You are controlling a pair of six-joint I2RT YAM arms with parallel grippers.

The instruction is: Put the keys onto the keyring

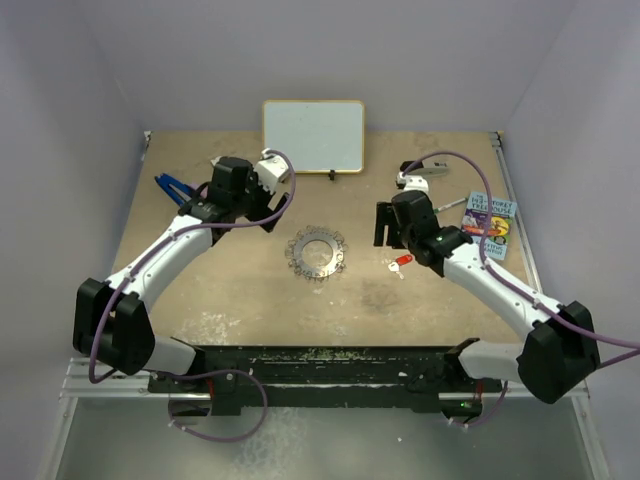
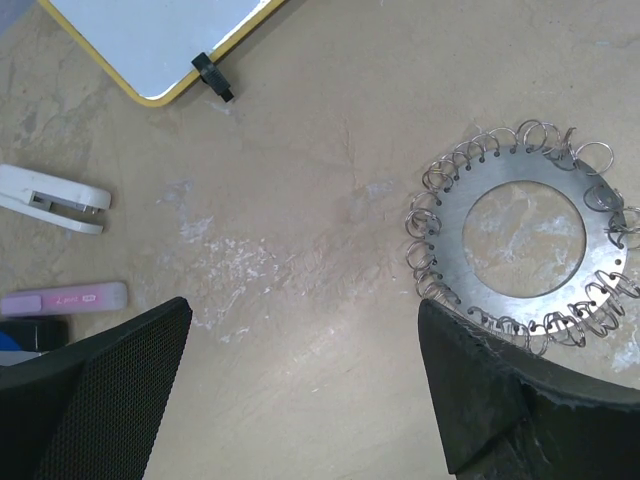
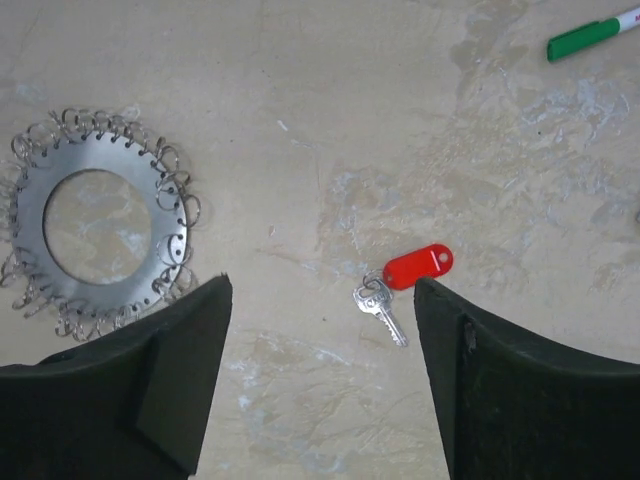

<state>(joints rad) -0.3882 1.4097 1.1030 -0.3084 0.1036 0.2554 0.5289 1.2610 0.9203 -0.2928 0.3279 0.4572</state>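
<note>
The keyring (image 1: 318, 253) is a flat grey metal disc with a wide hole and a fringe of small wire rings, lying mid-table. It also shows in the left wrist view (image 2: 522, 240) and the right wrist view (image 3: 95, 220). The key (image 1: 400, 264), a small silver key on a red plastic tag, lies to its right and shows in the right wrist view (image 3: 405, 284). My right gripper (image 3: 320, 310) is open above the table, the key just inside its right finger. My left gripper (image 2: 305, 330) is open and empty, its fingers behind and to the left of the ring.
A whiteboard (image 1: 313, 136) stands at the back. A blue tool (image 1: 170, 188) lies back left. A book (image 1: 489, 226) and a white object (image 1: 412, 180) lie at the right. A green-tipped pen (image 3: 592, 34), a white stapler-like object (image 2: 52, 199) and a pink eraser (image 2: 65, 298) lie nearby.
</note>
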